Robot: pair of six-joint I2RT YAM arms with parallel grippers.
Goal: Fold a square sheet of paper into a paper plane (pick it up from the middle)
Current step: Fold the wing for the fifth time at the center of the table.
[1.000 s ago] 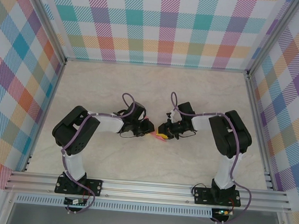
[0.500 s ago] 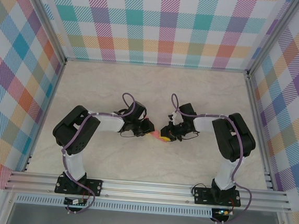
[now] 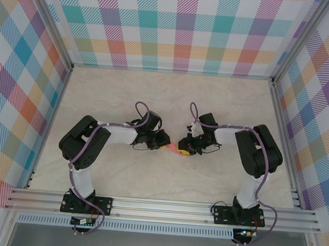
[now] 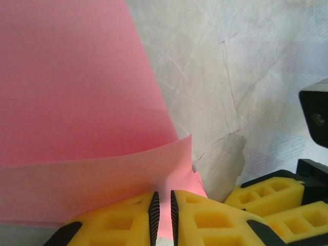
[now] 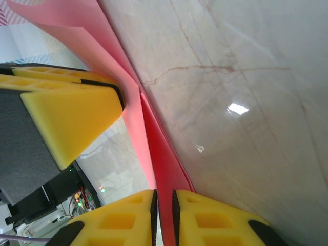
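**A:** What is shown nearest the bases of the arms?

**B:** Both arms are seen bent inward from the metal rail [image 3: 163,206], so that the two hands are brought nearly tip to tip at mid-table.

**A:** How are the hands set?

**B:** The left hand [image 4: 163,205] is part open at the paper sheet [image 4: 77,102], with pink paper seen between its yellow fingers. The right hand [image 5: 164,205] is likewise part open at the same sheet, just beside the left.

**A:** Where is the sheet placed?

**B:** It is seen between the two hands, above the marbled table [image 3: 172,95]. In the right wrist view one edge is seen running along the table surface. Whether the sheet is lifted clear cannot be told.

**A:** How far has the folding been carried?

**B:** A bent-over flap is shown in the left wrist view, and a crease with a darker second layer in the right wrist view. At least one fold is therefore judged to be begun. No narrow pointed dart is to be seen, so most folds, and the final shaping, are judged to be left.

**A:** And beyond?

**B:** Bare table is followed by checked walls [image 3: 178,26].
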